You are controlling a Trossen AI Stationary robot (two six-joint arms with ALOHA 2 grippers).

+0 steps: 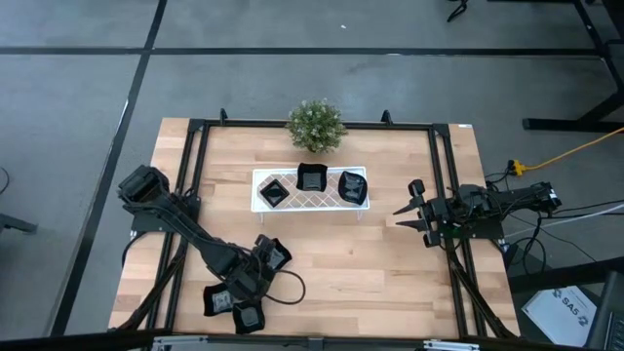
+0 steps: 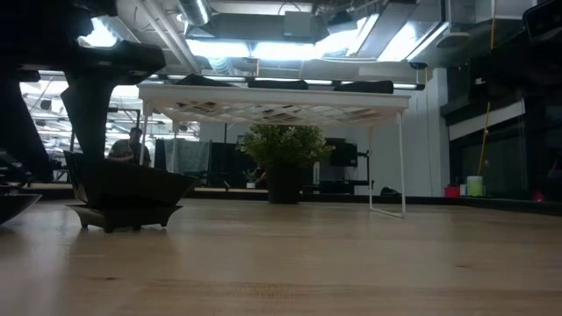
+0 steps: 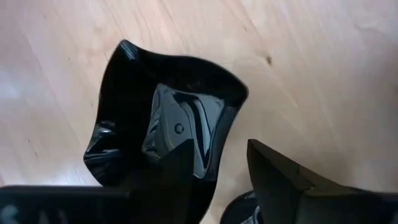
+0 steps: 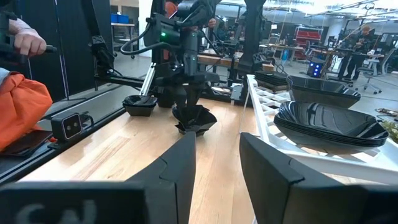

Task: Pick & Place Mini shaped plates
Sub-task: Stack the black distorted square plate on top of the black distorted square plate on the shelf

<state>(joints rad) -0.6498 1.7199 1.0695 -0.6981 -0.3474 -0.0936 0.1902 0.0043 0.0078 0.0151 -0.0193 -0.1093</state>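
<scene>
Closest to the lens in the left wrist view, the left gripper (image 3: 217, 149) stands partly open astride the rim of a glossy black mini plate (image 3: 165, 124) – one finger (image 3: 177, 180) inside the bowl, the other outside – with the plate resting on the wooden table (image 3: 323, 68).

High view: several mini plates can be seen. Stacked plates sit in a row on the one white tray (image 1: 310, 203); three lie on the table near its front-left corner, one under the left gripper (image 1: 268, 258) and two more (image 1: 216, 299) (image 1: 250, 317) close to the edge. One potted plant (image 1: 315, 125) stands just behind the tray. The right gripper (image 1: 409, 210) hovers at the table's right side, well apart from the plates. A white sheet (image 1: 570, 307) on the floor carries lettering that cannot be read with certainty.

Low view: the plate sits flat on its small foot – the tray stands raised on thin legs behind it.

Right wrist view: the right gripper's fingers (image 4: 174, 174) are partly apart and hold nothing. A person's hand (image 4: 28, 40) shows at the room's edge.
</scene>
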